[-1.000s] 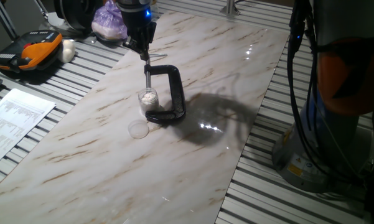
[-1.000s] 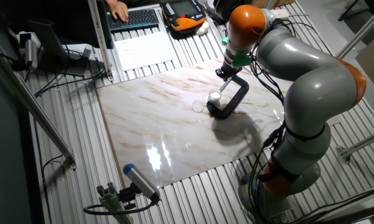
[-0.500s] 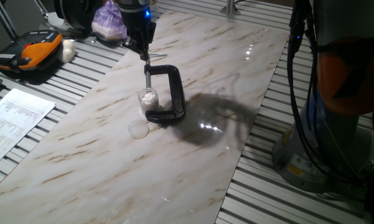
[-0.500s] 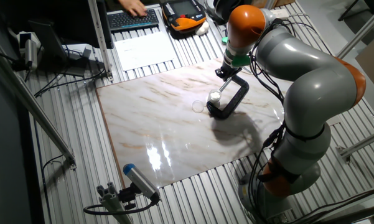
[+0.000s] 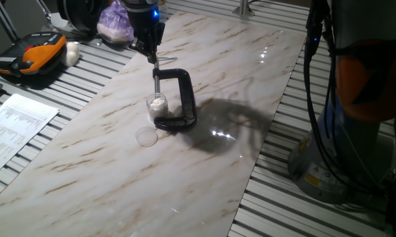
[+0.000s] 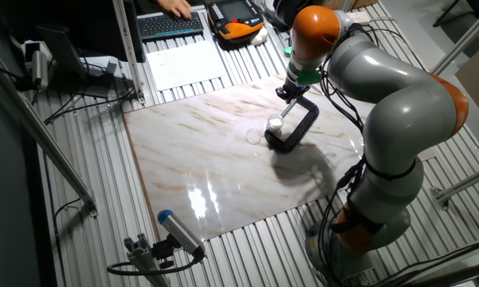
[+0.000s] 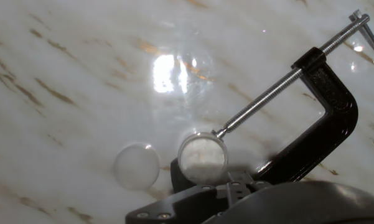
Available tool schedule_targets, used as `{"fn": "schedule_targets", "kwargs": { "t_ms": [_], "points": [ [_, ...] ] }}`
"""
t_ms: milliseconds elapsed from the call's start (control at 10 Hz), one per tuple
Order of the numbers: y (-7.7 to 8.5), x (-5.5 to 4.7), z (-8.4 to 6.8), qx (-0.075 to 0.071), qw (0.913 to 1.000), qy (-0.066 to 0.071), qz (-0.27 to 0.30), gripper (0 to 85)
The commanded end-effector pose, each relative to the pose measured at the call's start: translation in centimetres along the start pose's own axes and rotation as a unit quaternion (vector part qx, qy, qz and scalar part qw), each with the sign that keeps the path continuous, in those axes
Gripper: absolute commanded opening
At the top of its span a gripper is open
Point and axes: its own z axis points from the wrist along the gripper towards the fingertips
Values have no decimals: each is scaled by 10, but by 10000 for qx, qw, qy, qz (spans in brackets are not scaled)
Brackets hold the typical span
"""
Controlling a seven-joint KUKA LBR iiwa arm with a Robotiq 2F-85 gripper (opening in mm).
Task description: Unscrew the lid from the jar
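Hand view | lid (image 7: 137, 165) lies off on worktop (image 7: 62, 62) beside clamped jar (image 7: 202, 157) | tool (image 5: 149, 51) state: we cannot tell | we advise lifting straight clear of clamp (image 7: 327, 118).

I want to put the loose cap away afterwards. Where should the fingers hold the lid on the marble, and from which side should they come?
Probably from straight above, pinching the rim on two opposite edges. The lid lies flat on the marble table, a shallow disc offering little but its low rim. Keep the fingers off the side where the jar and C-clamp stand close beside it.
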Motion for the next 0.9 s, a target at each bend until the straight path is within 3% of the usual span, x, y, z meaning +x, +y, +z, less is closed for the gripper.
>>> {"fn": "schedule_targets", "kwargs": {
  "t_ms": [0,200,500,800],
  "points": [
    [-3,-4,1,17,10000,-2,11,0],
    [-8,-12,11,33,10000,12,56,0],
    [-4,-12,17,103,9999,-9,72,0],
    [-3,-14,20,72,10000,-14,57,0]
  ]
}}
